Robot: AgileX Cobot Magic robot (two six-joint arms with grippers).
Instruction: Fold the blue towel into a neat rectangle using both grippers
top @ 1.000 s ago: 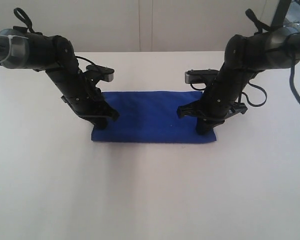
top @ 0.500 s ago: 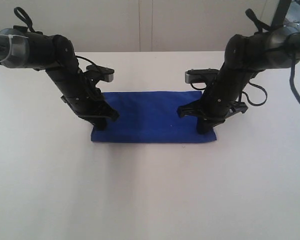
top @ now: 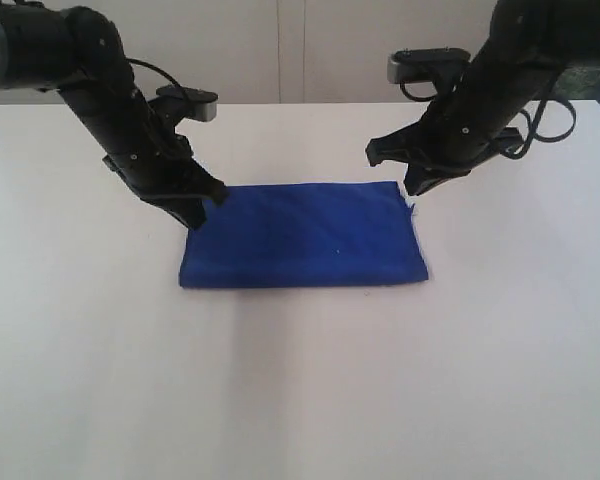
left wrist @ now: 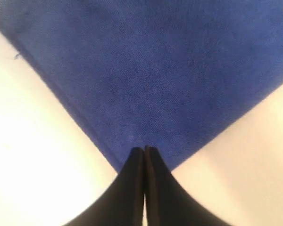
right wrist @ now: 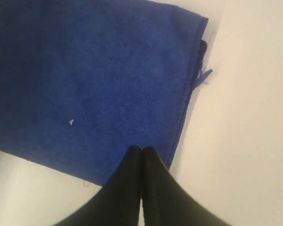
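The blue towel lies flat on the white table as a wide rectangle. My left gripper hangs shut and empty just above the towel's far left corner; in the left wrist view its tips meet over a corner of the blue towel. My right gripper is also shut and empty, raised above the far right corner. The right wrist view has its tips pressed together over the blue towel, with a small thread tag sticking out of the towel's edge.
A pale wall rises behind the table's far edge. Both black arms reach in from the far left and far right corners. White tabletop surrounds the towel on all sides.
Both grippers have lifted off the towel's near part and drawn back to its far corners. The towel stays flat where it lay.
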